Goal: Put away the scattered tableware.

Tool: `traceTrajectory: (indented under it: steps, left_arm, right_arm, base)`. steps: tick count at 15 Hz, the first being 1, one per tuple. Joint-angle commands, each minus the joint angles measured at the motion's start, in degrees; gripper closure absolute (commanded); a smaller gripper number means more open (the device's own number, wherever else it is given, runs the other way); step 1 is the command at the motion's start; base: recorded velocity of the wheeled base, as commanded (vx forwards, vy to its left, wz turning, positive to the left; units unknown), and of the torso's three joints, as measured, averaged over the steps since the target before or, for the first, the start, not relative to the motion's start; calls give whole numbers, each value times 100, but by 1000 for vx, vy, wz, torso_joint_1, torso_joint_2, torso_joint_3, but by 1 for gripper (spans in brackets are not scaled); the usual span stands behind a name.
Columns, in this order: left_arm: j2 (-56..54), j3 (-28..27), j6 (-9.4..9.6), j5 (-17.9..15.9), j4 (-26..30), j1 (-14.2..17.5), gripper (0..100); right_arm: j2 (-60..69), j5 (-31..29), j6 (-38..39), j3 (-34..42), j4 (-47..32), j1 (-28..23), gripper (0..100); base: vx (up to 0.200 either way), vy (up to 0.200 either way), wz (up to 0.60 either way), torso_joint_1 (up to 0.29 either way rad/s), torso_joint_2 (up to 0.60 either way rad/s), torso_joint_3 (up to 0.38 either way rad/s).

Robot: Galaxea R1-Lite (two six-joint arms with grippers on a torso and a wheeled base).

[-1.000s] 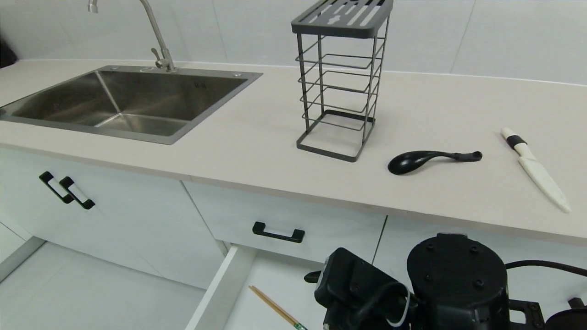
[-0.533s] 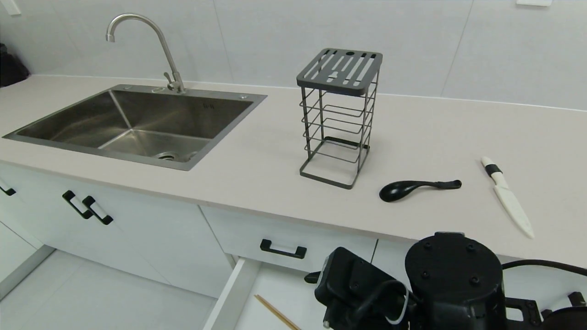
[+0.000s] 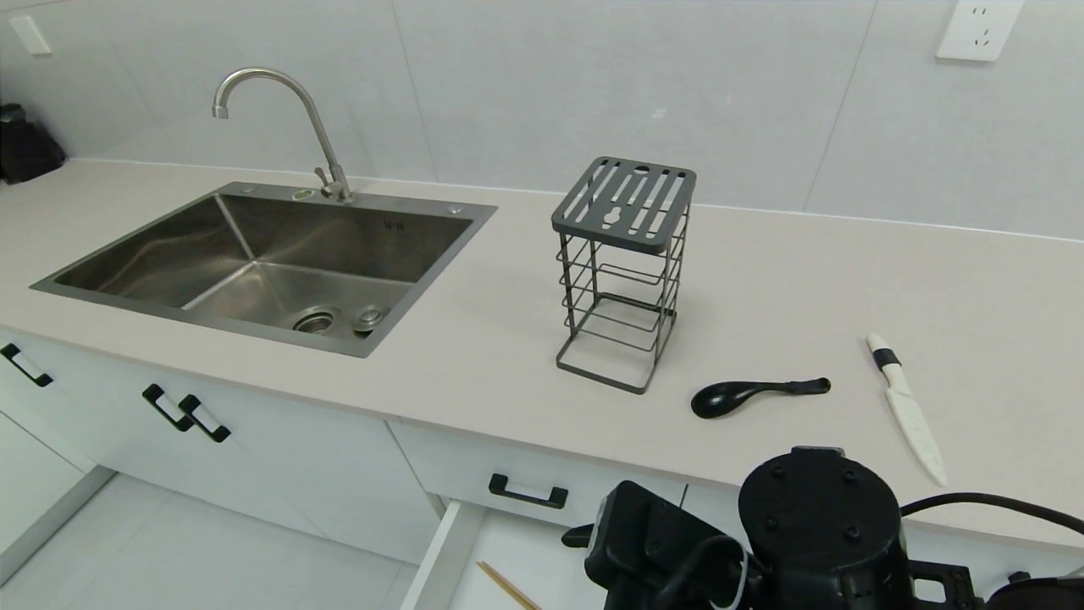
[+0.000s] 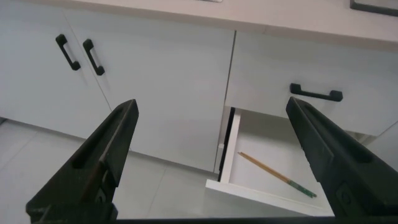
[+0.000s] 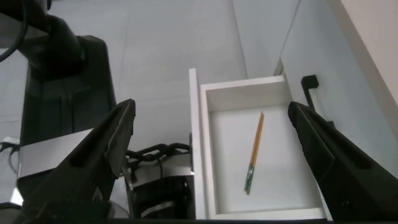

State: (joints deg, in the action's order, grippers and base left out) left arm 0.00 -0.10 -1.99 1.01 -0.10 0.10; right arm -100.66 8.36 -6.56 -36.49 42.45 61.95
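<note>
Plainly, the loose tableware is a black spoon point(image 3: 758, 396) and a white knife point(image 3: 906, 408), both lying flat on the table point(image 3: 474, 339) towards the robot's right. The spoon is just beside the foot of the wire rack point(image 3: 622, 271), and the knife is farther right, with its blade tip pointing towards the front edge. A pair of chopsticks point(image 5: 255, 152) already lies in the open drawer point(image 5: 194, 143) below the tabletop. The knife looks the riskier item. It sits low and thin near the edge, so a glancing touch could probably push it over the lip instead of lifting it. The spoon's rounded bowl could likely rock or spin away if it is pinched off-centre on its slim handle. The drawer also stands out beneath the table front, so an arm rising from below could clip it or the table edge. The left end effector point(image 4: 211, 109) has its fingers spread wide and holds nothing. It hangs low in front of the cabinet doors, facing the drawer. The right end effector point(image 5: 211, 109) is likewise spread and empty above the drawer. Both are well below and well apart from the spoon and knife. Farther off to the left are the sink point(image 3: 127, 292) and its faucet point(image 3: 288, 119).
</note>
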Motion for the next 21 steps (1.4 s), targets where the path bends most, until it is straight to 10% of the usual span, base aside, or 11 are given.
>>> traceTrajectory:
  steps: [1, 15, 21]
  left_arm:
    - [0, 1, -3, 4, 1, -1, 0]
    - [0, 1, -3, 4, 1, -1, 0]
    - [0, 1, -3, 4, 1, -1, 0]
  right_arm:
    - [-24, 7, 111, 177, 53, -60, 0]
    - [952, -529, 884, 739, 79, -1273, 0]
    - [1584, -247, 58, 1267, 9, -3022, 0]
  base:
    - [0, 0, 0, 71, -124, -61]
    - [0, 0, 0, 3, -5, -2]
    - [0, 0, 0, 0, 0, 0]
